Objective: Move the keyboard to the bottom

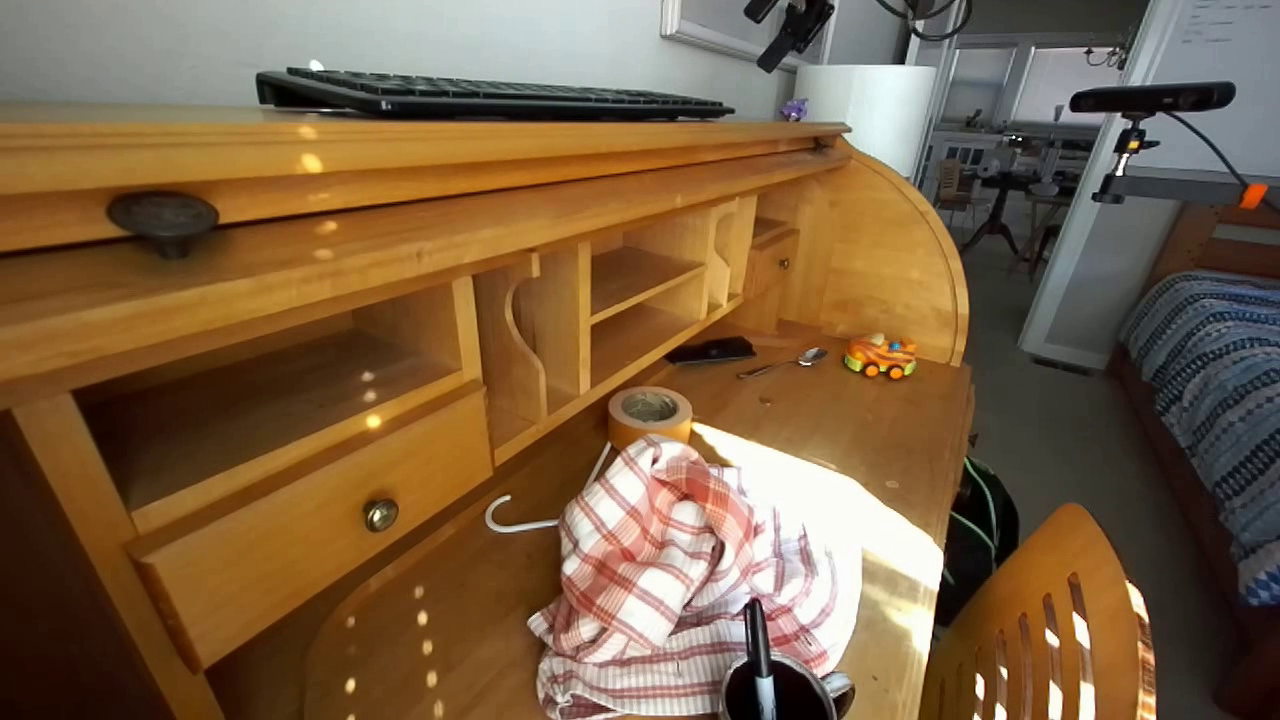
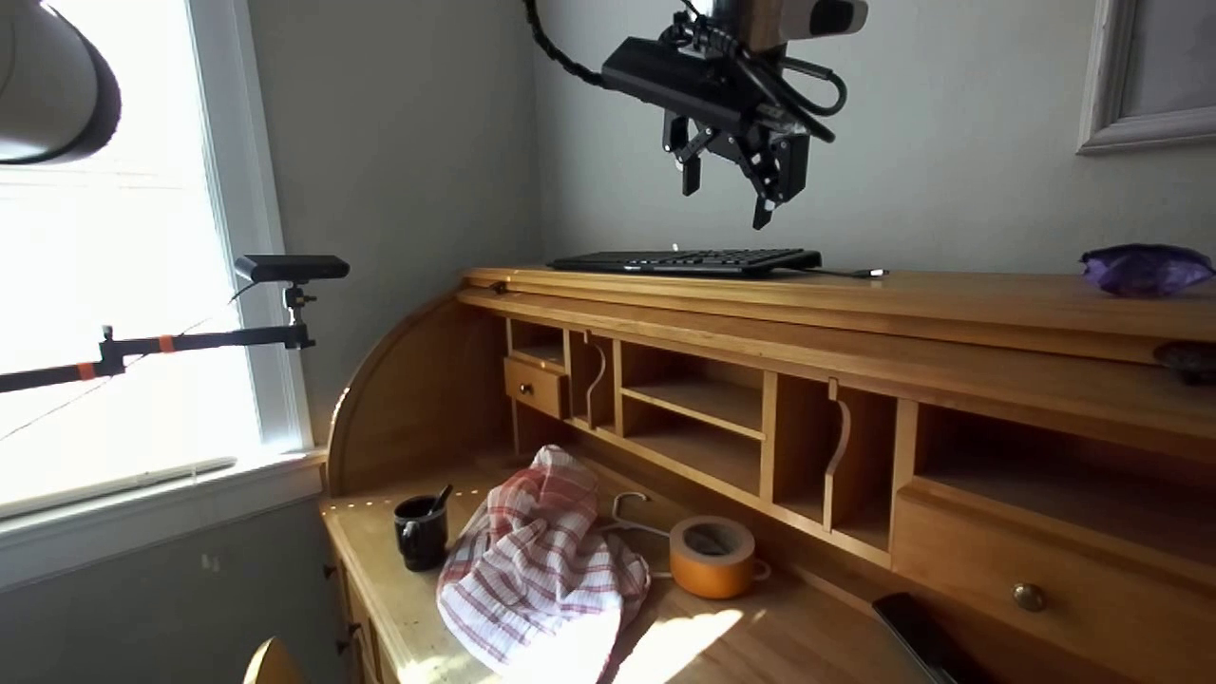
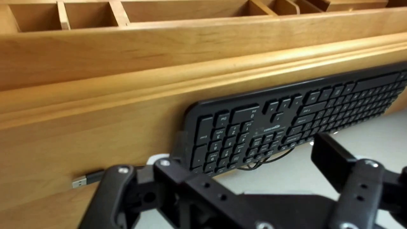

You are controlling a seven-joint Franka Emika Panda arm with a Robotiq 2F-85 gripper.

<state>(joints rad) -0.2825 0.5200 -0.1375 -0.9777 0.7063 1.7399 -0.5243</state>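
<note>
The black keyboard (image 1: 500,97) lies flat on the narrow top ledge of the roll-top desk; it also shows in an exterior view (image 2: 684,262) and in the wrist view (image 3: 279,127). Its thin cable (image 3: 265,161) is bunched behind it, and a USB plug (image 3: 79,182) lies on the ledge beside its end. The bottom, the honey-coloured work surface (image 1: 790,405), lies well below; it also shows in an exterior view (image 2: 807,636). My gripper (image 2: 727,201) is open and empty above the keyboard, apart from it. In the wrist view the gripper's fingers (image 3: 254,152) are wide apart.
On the work surface are a checked towel (image 1: 650,560), a tape roll (image 2: 712,560), a mug with a pen (image 2: 421,532), a white hanger (image 1: 520,525), a dark phone (image 1: 712,350), a spoon (image 1: 785,362) and a toy car (image 1: 880,357). A purple item (image 2: 1145,270) sits on the ledge.
</note>
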